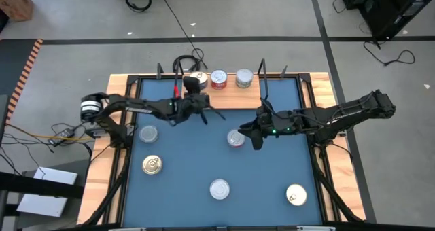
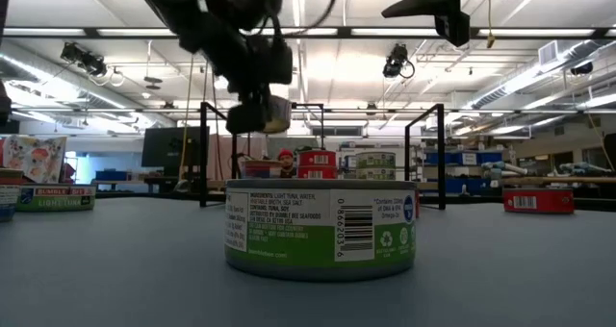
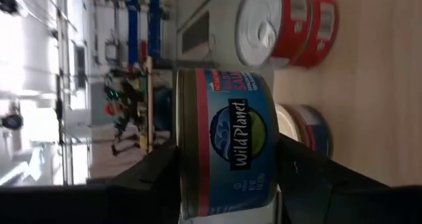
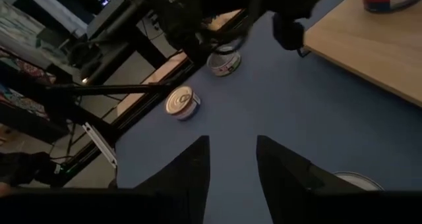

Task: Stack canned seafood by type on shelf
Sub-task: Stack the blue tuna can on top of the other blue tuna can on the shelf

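Note:
My left gripper (image 1: pixel 195 99) hangs just before the shelf (image 1: pixel 275 90), shut on a blue-labelled tin (image 3: pixel 227 151), which the low view shows raised (image 2: pixel 273 114). On the light-wood board stand a blue tin (image 3: pixel 308 128), a stack of red-sided tins (image 3: pixel 287 25) and a silver-lidded tin (image 1: pixel 244 78). My right gripper (image 1: pixel 254 134) is open above the blue tabletop, beside a red-sided tin (image 1: pixel 236 138) and touching nothing. Its fingers frame bare table in the right wrist view (image 4: pixel 231 178). My left gripper pinches the blue-labelled tin between its two fingers. One finger (image 3: pixel 148 181) lies on the lid face and the other (image 3: pixel 310 174) on the bottom face. The fingers come level toward the shelf. The tin stays upright, lifted clear above the board.
Loose tins stand on the table: a silver-lidded one (image 1: pixel 148 133), a gold-lidded one (image 1: pixel 152 164), a silver-lidded one (image 1: pixel 219 189) close to the low camera (image 2: pixel 320 229), and a gold-lidded one (image 1: pixel 296 195). Black wire uprights (image 1: pixel 263 71) rise at the shelf ends.

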